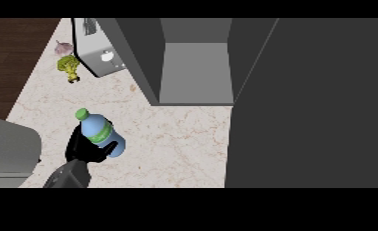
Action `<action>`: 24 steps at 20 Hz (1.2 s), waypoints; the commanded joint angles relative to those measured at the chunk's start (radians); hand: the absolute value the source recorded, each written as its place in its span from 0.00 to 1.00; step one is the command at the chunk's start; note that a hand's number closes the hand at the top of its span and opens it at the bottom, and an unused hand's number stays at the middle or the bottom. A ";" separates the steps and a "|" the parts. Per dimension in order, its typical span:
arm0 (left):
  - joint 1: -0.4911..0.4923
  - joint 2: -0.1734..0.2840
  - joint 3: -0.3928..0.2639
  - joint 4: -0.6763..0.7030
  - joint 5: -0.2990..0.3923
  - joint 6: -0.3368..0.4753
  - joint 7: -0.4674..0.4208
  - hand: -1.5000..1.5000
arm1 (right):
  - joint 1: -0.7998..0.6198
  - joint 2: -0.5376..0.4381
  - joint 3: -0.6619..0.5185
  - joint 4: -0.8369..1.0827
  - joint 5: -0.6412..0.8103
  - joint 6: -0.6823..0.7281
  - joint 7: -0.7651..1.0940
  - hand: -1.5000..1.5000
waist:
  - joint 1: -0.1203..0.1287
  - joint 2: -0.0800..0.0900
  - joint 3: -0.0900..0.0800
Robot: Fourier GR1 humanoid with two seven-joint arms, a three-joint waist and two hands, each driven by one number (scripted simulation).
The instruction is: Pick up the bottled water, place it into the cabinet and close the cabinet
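Note:
The bottled water (100, 134) is pale blue with a green cap and a green label. It is tilted, cap toward the upper left, above the counter's left part. My left hand (83, 147) is shut on it from beneath, fingers on its left side and thumb on its right, with the forearm coming in from the lower left. The cabinet (196, 70) stands up and to the right of the bottle, its grey inside showing and nothing in it. Its dark door (303, 105) is swung out and fills the view's right side. My right hand does not show.
A grey appliance (103, 55) stands at the back left beside the cabinet. A yellow-green vegetable (69, 67) and a pinkish bulb (64, 48) lie left of it. The marble counter (173, 135) runs between bottle and door. A grey block (18, 147) sits at the left edge.

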 commanded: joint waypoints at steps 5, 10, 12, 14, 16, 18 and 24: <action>0.101 -0.090 -0.051 -0.307 0.098 0.023 0.163 1.00 | -0.012 0.004 0.041 0.036 0.033 -0.009 -0.024 0.00 | 0.007 -0.003 0.002; 0.189 -0.149 -0.159 -0.494 0.121 0.115 0.214 1.00 | 0.052 -0.037 0.036 -0.062 -0.012 0.000 0.016 0.00 | 0.000 -0.003 0.001; 0.149 -0.150 -0.206 -0.566 0.148 0.174 0.285 1.00 | -0.013 0.022 0.068 0.033 0.028 -0.031 -0.021 0.00 | 0.002 -0.002 0.001; 0.219 -0.151 -0.266 -0.715 0.204 0.220 0.348 1.00 | -0.044 -0.026 -0.025 0.016 -0.067 -0.002 0.025 0.00 | 0.006 -0.003 0.001; 0.187 -0.152 -0.297 -0.751 0.198 0.282 0.355 1.00 | 0.045 -0.030 0.044 0.035 0.009 0.021 -0.078 0.00 | -0.003 -0.003 0.001; 0.213 -0.152 -0.382 -0.857 0.229 0.362 0.395 1.00 | -0.058 -0.007 0.030 0.030 -0.029 -0.020 0.029 0.00 | 0.005 -0.002 0.001; 0.099 -0.152 -0.555 -0.891 0.214 0.624 0.384 1.00 | -0.065 -0.023 0.021 0.017 -0.055 -0.014 0.038 0.00 | -0.006 0.000 0.000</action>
